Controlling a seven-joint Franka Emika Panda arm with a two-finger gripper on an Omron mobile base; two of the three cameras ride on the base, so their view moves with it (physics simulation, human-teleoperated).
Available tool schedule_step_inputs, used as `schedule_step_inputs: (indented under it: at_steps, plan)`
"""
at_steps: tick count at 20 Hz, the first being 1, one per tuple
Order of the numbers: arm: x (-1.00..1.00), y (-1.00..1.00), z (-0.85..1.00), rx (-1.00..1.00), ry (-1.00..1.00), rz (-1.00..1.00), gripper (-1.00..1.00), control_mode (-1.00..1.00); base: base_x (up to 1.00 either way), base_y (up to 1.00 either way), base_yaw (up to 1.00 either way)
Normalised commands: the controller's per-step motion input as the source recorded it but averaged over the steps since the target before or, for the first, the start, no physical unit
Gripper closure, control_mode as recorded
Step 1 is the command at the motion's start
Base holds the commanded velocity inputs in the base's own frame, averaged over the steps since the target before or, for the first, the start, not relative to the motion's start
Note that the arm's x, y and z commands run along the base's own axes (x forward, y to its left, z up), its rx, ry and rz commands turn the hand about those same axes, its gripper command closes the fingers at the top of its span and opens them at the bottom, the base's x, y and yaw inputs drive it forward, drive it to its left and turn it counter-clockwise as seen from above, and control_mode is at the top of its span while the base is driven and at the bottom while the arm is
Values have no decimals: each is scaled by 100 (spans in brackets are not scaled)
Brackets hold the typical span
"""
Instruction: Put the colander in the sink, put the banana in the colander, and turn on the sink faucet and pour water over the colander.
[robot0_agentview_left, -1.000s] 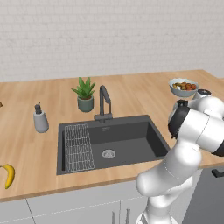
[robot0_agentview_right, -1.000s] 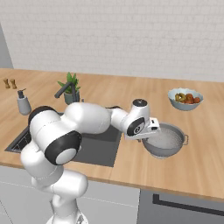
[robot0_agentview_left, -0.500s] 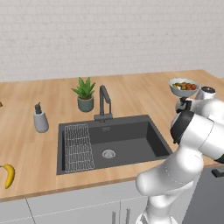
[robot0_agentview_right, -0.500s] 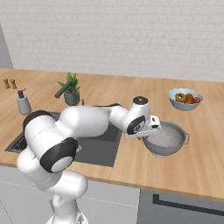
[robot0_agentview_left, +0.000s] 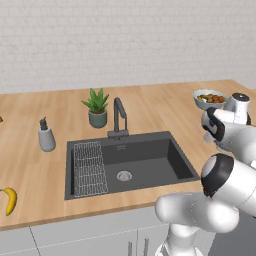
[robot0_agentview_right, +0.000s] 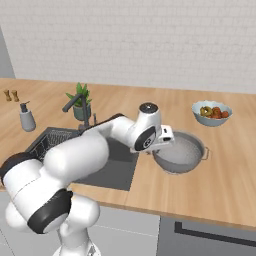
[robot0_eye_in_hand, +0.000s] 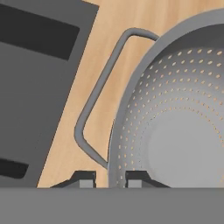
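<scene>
Gripping the colander (robot0_eye_in_hand: 175, 127) by its rim, the gripper (robot0_eye_in_hand: 110, 178) has one fingertip inside the wall and one outside, beside the wire handle. Colander is held just above the counter (robot0_agentview_right: 150, 190) right of the sink (robot0_agentview_left: 150, 160), free of obstruction. Banana (robot0_agentview_left: 10, 200) lies at the counter's front left edge. Further back: soap dispenser (robot0_agentview_left: 46, 136), sink faucet (robot0_agentview_left: 119, 117), potted plant (robot0_agentview_left: 97, 107), fruit bowl (robot0_agentview_right: 212, 113). Since the earlier frame, the wrist has risen slightly; the colander has moved with it.

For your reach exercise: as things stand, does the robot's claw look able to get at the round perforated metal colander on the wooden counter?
Probably yes: the claw is already shut on the rim of the round perforated silver colander, with nothing between them.
</scene>
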Motion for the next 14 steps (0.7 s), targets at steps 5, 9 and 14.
schedule_step_inputs:
  at_steps: [5, 9, 14]
  plan:
    - [-30, 73, 31, -4, -9, 0, 100, -100, 0, 0, 0]
    - [-21, 89, 11, -7, -10, 0, 100, -100, 0, 0, 0]
    - [-5, 92, 9, -4, -2, 3, 100, -100, 0, 0, 0]
